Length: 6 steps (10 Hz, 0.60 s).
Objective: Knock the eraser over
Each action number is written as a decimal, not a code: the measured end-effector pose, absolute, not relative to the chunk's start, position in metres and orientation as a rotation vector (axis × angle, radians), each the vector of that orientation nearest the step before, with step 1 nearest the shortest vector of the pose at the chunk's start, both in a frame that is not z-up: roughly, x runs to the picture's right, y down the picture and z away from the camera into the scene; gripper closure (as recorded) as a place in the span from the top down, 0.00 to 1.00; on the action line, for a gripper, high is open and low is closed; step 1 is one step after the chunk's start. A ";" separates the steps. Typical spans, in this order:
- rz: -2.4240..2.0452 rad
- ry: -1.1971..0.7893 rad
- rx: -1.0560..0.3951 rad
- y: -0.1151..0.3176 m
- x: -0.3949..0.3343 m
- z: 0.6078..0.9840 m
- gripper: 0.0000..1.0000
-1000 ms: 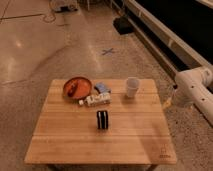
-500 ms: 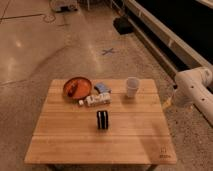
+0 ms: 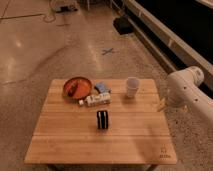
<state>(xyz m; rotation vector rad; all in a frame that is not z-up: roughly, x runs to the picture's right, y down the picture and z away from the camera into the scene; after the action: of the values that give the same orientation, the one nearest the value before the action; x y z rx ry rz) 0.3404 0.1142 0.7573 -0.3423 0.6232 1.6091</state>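
The eraser (image 3: 102, 119) is a small black block with thin white stripes. It stands upright near the middle of the wooden table (image 3: 60, 140). The white cup (image 3: 132, 87) stands behind it to the right. My arm (image 3: 187, 92) comes in from the right, beyond the table's right edge. The gripper (image 3: 161, 105) hangs by that edge, well to the right of the eraser and apart from it.
An orange bowl (image 3: 76, 86) sits at the back left of the table. A white bottle lies on its side beside it, just behind the eraser. A dark ledge (image 3: 165, 35) runs along the right side of the floor.
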 end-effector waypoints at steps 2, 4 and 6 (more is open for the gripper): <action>1.579 0.610 -0.345 0.119 0.309 0.758 0.77; 1.540 0.601 -0.346 0.129 0.282 0.757 0.77; 1.505 0.590 -0.346 0.150 0.253 0.755 0.77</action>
<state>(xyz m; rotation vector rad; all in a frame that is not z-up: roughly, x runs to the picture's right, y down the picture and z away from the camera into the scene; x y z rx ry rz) 0.2526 0.1501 0.7546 -0.3456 0.5898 1.5047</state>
